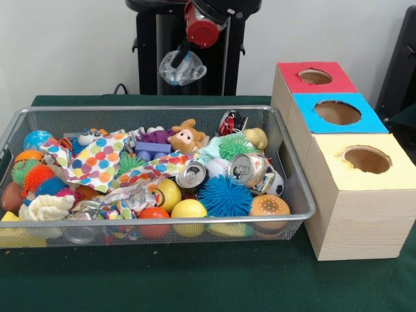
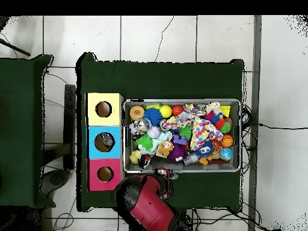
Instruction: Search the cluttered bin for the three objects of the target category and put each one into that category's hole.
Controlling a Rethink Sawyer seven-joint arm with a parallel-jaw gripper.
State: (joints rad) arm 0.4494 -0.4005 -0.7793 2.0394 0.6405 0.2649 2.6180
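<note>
In the front view my gripper (image 1: 184,60) hangs high behind the wire bin (image 1: 162,111), shut on a crumpled clear plastic piece (image 1: 182,70) that dangles in the air. From overhead the gripper (image 2: 163,176) sits just outside the bin's rim (image 2: 180,171), on the robot's side, near the red box (image 2: 94,174). Three boxes with round holes stand in a row beside the bin: red (image 1: 292,81), blue (image 1: 305,107) and yellow (image 1: 331,153). Something pale shows inside the blue box's hole (image 2: 106,142). Two drink cans (image 1: 192,174) (image 1: 246,169) lie among the clutter.
The bin holds several balls, spiky rubber toys (image 1: 224,195), a plush monkey (image 1: 187,138), spotted wrapping paper (image 1: 97,162) and a crushed can (image 1: 231,122). Green cloth (image 1: 195,279) covers the table around the bin and boxes.
</note>
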